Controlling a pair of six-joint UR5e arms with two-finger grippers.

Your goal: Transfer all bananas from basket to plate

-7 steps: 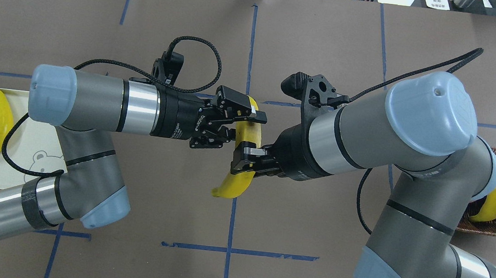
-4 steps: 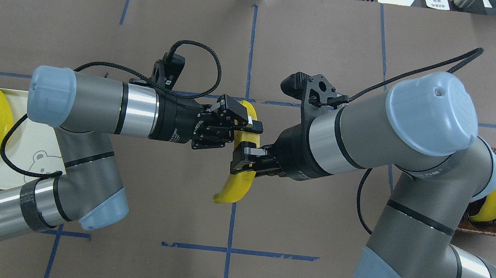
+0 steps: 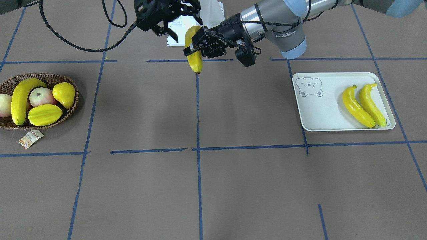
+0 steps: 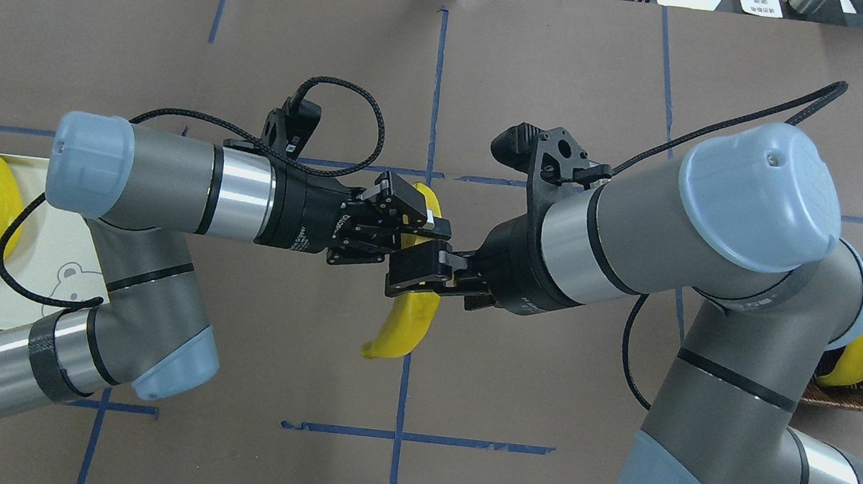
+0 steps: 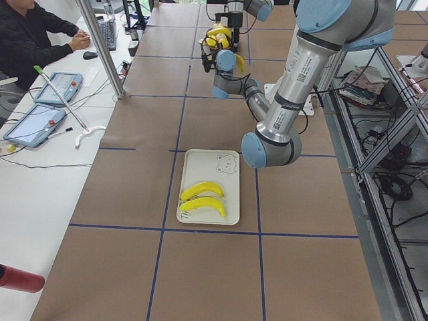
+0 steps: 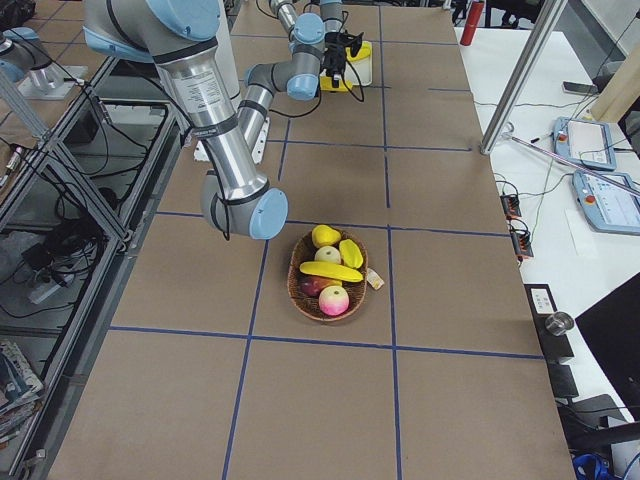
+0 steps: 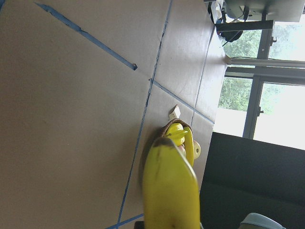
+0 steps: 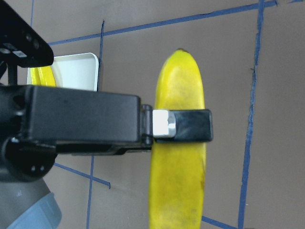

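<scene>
Roughly halfway: two bananas lie side by side on the plate, so count those done. Third banana hangs mid-air over the middle of the worktop, between both arms. Left gripper has its jaws clamped on the far end. Right gripper has its jaws around the middle, but they're wide open and no longer grip it. Fourth banana lies in the basket among other fruit. You've got this hand-over, a placement and one full transfer left.

Brown-covered table with blue tape grid, basket near its end on the robot's right, paper tag just beside it, plate near the opposite end.
</scene>
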